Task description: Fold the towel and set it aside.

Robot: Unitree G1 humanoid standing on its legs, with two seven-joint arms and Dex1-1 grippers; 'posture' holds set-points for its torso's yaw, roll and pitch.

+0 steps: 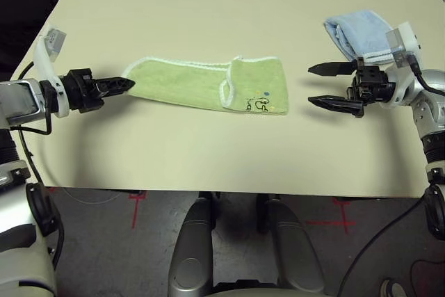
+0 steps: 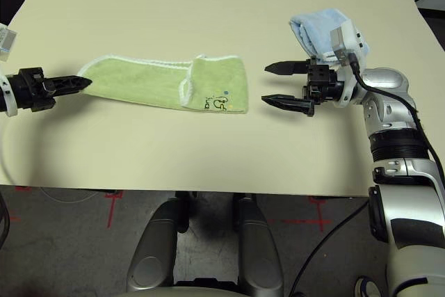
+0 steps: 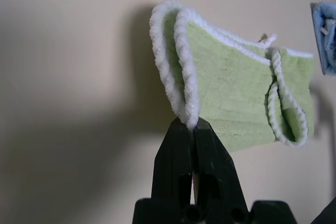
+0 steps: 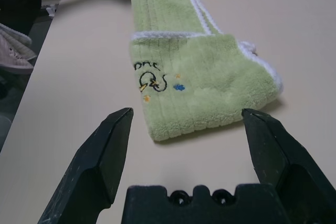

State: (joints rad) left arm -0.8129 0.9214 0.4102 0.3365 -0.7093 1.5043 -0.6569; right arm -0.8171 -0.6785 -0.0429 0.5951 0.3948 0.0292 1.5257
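- Left claw point(image 1: 124, 86): clenched on the towel's near left corner, its white edging pinched between the tips, likely to carry that end across.
- Right claw point(image 1: 335, 87): released, fingers spread and pointing at the towel's folded end without touching it; probably parted to leave that end lying as it is.
- Towel point(image 1: 188, 85): a long green strip across the middle of the tabletop point(image 1: 208, 151), between the claws. Its right end is doubled back on itself, embroidery uppermost, so the left end seems next to fold over it. That flap could slip if dragged.
- Blue cloth point(image 1: 361, 33): folded, beyond the right claw, perhaps marking where finished ones go.
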